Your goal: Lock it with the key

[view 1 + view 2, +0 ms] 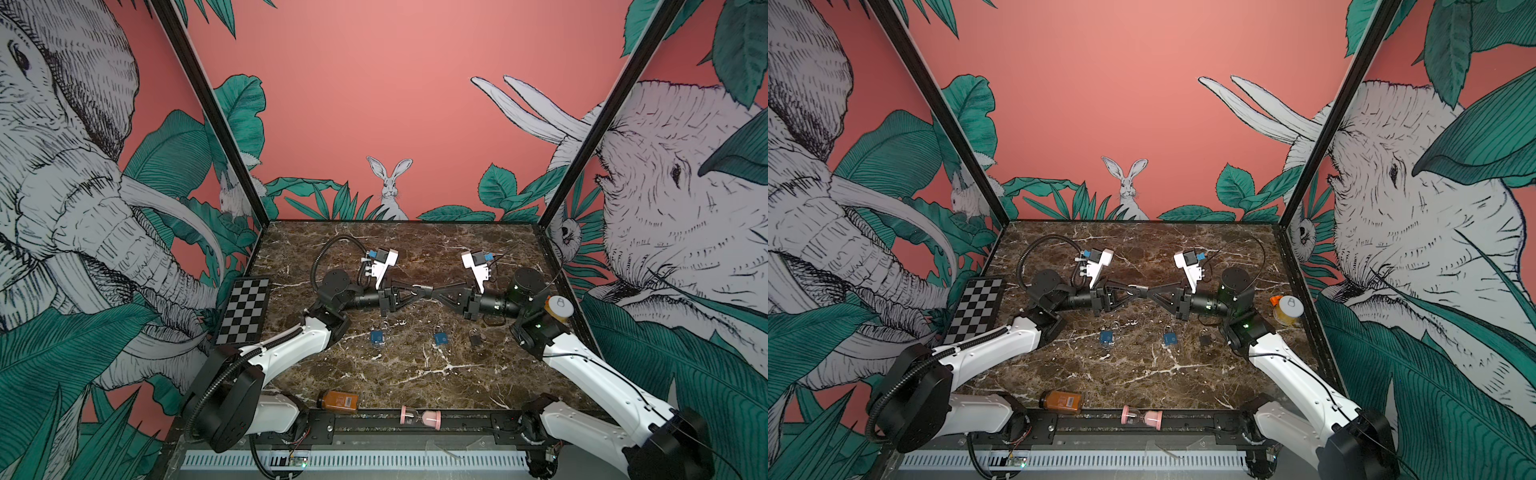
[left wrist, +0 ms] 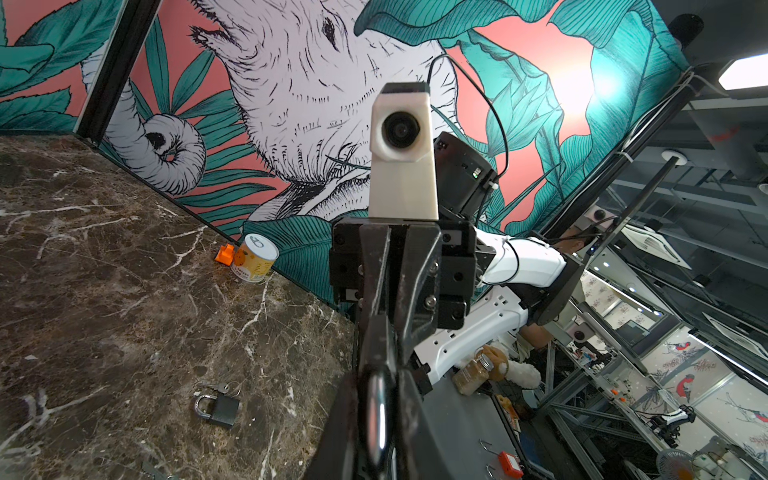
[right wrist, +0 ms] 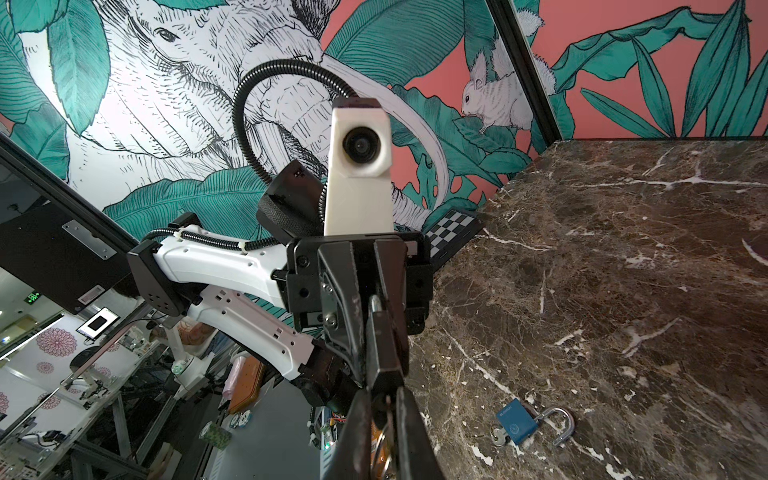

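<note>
Padlock, black-bodied, hung in the air above the middle of the desk, between the two arms meeting tip to tip. Left hand was clamped on its silver shackle. Right hand had its jaws drawn in on the key, whose ring dangled beside it in the right wrist view. Whether the key sat fully in the keyway could not be made out, nor whether the shackle was pressed home. Judged step: turning the key to lock. Risks noted: a narrow grip on the rounded shackle could let the body swivel with the turn, so that no torque reaches the cylinder; slight misalignment of the two wrists could bind or bend the key; a slip would drop the padlock onto the desk near a blue padlock lying beneath.
</note>
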Tool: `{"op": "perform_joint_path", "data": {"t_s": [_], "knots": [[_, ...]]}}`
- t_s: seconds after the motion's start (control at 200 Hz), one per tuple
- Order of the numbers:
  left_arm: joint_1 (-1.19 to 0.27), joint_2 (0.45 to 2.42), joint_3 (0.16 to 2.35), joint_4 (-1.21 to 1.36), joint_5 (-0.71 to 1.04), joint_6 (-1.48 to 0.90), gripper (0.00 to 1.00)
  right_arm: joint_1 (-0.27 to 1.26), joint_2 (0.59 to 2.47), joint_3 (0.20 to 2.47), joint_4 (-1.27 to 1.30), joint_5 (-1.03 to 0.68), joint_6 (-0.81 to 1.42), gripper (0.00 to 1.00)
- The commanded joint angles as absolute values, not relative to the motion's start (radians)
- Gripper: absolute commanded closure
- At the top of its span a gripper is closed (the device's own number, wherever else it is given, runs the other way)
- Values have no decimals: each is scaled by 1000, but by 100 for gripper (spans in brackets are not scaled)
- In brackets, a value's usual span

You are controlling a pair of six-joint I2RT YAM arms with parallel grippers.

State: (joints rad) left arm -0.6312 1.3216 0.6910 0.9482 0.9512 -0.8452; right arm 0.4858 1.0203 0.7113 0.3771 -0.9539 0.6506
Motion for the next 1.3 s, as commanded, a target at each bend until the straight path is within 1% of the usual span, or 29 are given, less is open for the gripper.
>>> {"op": "perform_joint_path", "data": {"t_s": [0.0,0.115,0.375,0.635,0.865,0.975,1.025,1.075,1.155,1.21,1.25,1.295], "knots": [[-629,1291,687,974,949,-837,100,494,1003,703,423,-961,648,91],[-630,1293,687,978,943,-838,100,494,994,692,426,-954,642,100],[-627,1304,684,1003,949,-845,100,490,980,667,467,-965,651,100],[-603,1328,660,1065,947,-876,100,450,977,620,640,-1021,760,100],[-582,1341,655,1104,956,-897,100,427,963,614,636,-1045,766,100],[-577,1339,662,1072,960,-879,100,418,955,622,572,-1045,732,100],[-578,1335,675,1012,964,-849,100,414,949,630,518,-1027,703,100],[-578,1329,694,895,957,-793,100,410,941,633,460,-987,678,100],[-577,1315,756,524,893,-623,100,405,923,650,300,-857,628,100],[-580,1327,821,260,845,-493,100,405,921,644,270,-793,633,100],[-579,1340,848,152,818,-429,100,404,928,645,257,-762,639,100],[-580,1347,859,86,778,-395,100,405,944,658,216,-731,641,100]]}}
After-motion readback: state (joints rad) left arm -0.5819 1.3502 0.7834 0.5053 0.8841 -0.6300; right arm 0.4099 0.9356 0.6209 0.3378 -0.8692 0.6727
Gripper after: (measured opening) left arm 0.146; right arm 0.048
